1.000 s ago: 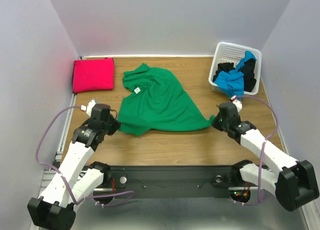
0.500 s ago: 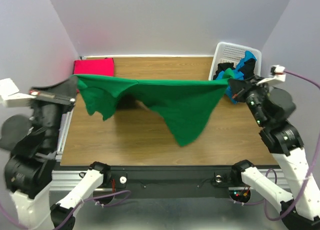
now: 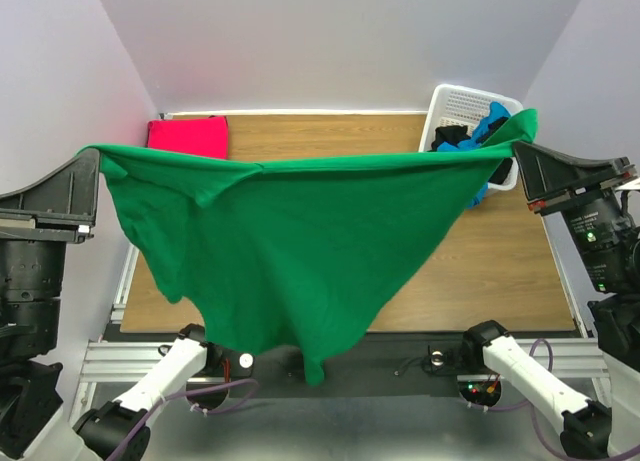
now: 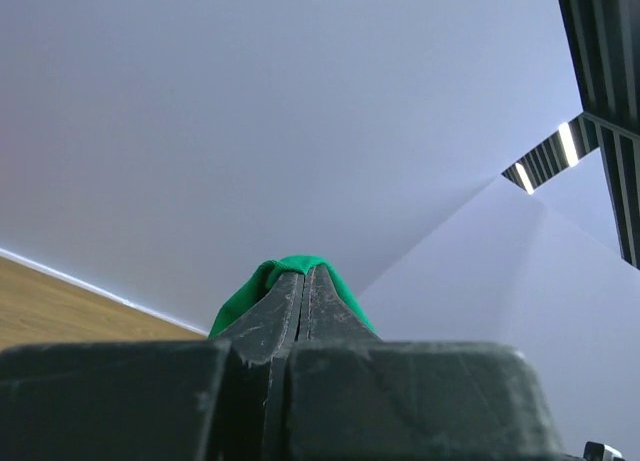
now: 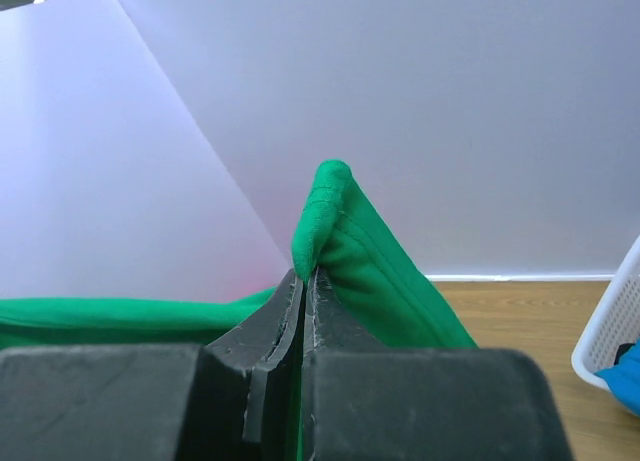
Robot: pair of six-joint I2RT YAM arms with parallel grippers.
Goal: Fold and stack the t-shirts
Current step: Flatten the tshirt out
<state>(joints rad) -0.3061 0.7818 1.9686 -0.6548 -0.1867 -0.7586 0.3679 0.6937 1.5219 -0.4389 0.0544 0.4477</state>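
A bright green t-shirt point(image 3: 290, 251) is held up in the air above the desk point(image 3: 490, 271), stretched wide between two robot arms. Its top edge runs taut and almost level from the left side of the desk to the right. Below that edge the cloth hangs like a curtain, with soft creases and a loose flap near the left. It narrows to a point that dangles past the desk's near edge. From above it hides much of the wooden desk top.

The left tool point(image 3: 93, 161) is clamped on one top corner of the shirt. In its wrist view the fingers are pressed together, with a fold of green cloth around their tips. The right tool point(image 3: 518, 157) is clamped the same way on the opposite corner, and a rounded fold of green stands up above its tips.

One magenta-red t-shirt point(image 3: 188, 136) lies folded flat at the far left corner of the desk.

One white lattice basket point(image 3: 462, 96) sits at the far right corner. Inside it are crumpled blue cloth point(image 3: 492, 116) and black cloth point(image 3: 450, 134), partly hidden by the green shirt. How many garments it holds cannot be told.
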